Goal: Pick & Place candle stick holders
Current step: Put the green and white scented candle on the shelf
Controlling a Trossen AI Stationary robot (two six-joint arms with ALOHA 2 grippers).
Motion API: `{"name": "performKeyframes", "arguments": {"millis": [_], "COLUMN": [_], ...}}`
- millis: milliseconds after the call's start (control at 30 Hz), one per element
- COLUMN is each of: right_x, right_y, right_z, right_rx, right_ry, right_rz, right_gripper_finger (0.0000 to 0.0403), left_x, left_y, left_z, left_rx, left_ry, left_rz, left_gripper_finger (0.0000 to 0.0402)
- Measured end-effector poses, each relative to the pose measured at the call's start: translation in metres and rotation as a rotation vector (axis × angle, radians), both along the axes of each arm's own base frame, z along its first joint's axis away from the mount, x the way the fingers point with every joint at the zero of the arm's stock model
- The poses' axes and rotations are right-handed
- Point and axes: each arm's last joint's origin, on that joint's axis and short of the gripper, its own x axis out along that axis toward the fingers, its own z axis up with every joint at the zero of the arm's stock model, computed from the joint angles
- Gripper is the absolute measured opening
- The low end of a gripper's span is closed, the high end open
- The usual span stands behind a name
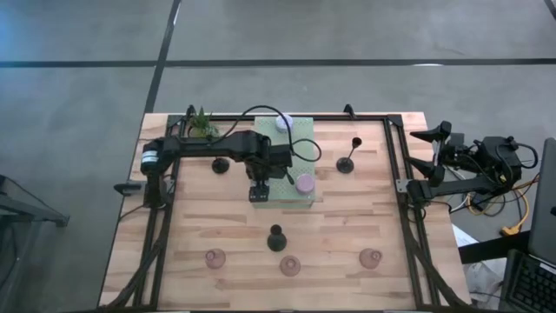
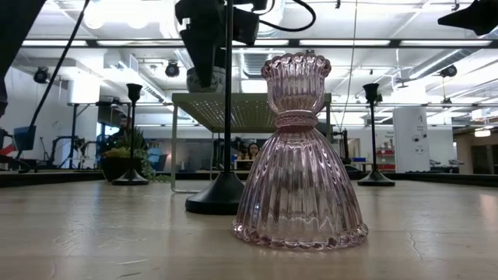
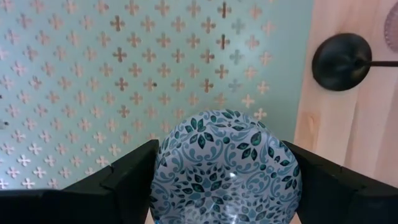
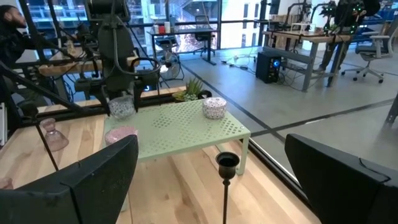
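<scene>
Holding a squat round cup (image 3: 227,168) patterned in blue-green leaves, my left gripper (image 1: 260,190) has its two fingers (image 3: 127,180) pressed against the cup's sides, over the near edge of the pale green perforated stand (image 1: 295,165). Just beside the gripper, on the same stand, sits a pink cup (image 1: 304,183); at the stand's far end, well beyond the gripper, sits a pale cup (image 1: 284,123). A black candlestick (image 1: 276,237) stands on the bare wood just ahead of the gripper, off the stand. Another black candlestick (image 1: 221,164) stands beside the left arm, and a third (image 1: 347,161) stands across the stand from it. Farther from the gripper, near the table's (image 1: 347,226) front edge, three pink glass holders (image 1: 290,266) stand in a row, well apart. A small potted plant (image 1: 201,124) sits at the far corner behind the arm. My right gripper (image 4: 211,180) waits off the table's right side, fingers spread and empty.
</scene>
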Motion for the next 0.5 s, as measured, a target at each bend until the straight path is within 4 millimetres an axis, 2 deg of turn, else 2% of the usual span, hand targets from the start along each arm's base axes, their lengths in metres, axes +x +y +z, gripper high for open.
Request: {"name": "performKeyframes", "arguments": {"millis": [500], "right_x": [0.000], "right_y": [0.000], "right_z": [0.000], "right_rx": [0.000], "right_ry": [0.001], "right_rz": [0.000], "right_gripper_finger": [0.0400], "left_x": [-0.001], "left_y": [0.000], "left_z": [-0.011], "left_rx": [-0.005], "left_ry": [0.015], "left_rz": [-0.005], "left_gripper_finger": [0.0307]}}
